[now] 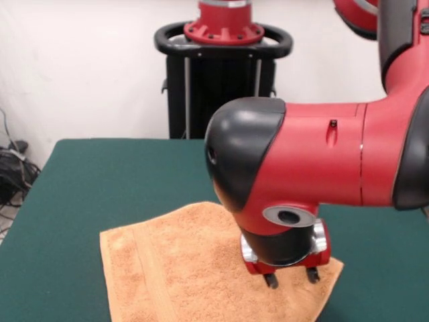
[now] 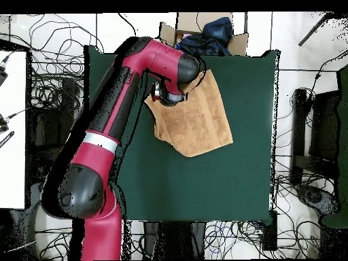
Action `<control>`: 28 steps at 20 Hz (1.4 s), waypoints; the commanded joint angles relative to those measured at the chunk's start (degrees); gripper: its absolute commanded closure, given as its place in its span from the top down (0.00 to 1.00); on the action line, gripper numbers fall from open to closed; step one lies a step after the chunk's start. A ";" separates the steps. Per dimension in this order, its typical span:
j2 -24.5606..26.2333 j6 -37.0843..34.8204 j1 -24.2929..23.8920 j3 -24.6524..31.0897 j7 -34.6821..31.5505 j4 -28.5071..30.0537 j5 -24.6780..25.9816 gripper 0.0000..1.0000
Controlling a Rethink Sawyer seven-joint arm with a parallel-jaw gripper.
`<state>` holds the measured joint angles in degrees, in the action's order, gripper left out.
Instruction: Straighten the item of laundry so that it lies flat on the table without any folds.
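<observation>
Dark green felt covers the table, with a white wall behind it. Over it the gripper points down, its two dark fingertips set apart with bare cloth showing between them, holding nothing; whether they touch the cloth I cannot tell. Directly beneath lies the peach towel, the gripper standing over its corner area. From there the towel spreads away, a woven band running along one side. From overhead the towel sits skewed on the table.
</observation>
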<state>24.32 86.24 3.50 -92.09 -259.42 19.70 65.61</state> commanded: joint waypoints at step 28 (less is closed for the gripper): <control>9.17 -6.63 -0.25 -4.17 -11.05 -5.73 -15.31 1.00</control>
<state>28.16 86.23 2.74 -94.85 -259.42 17.28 55.08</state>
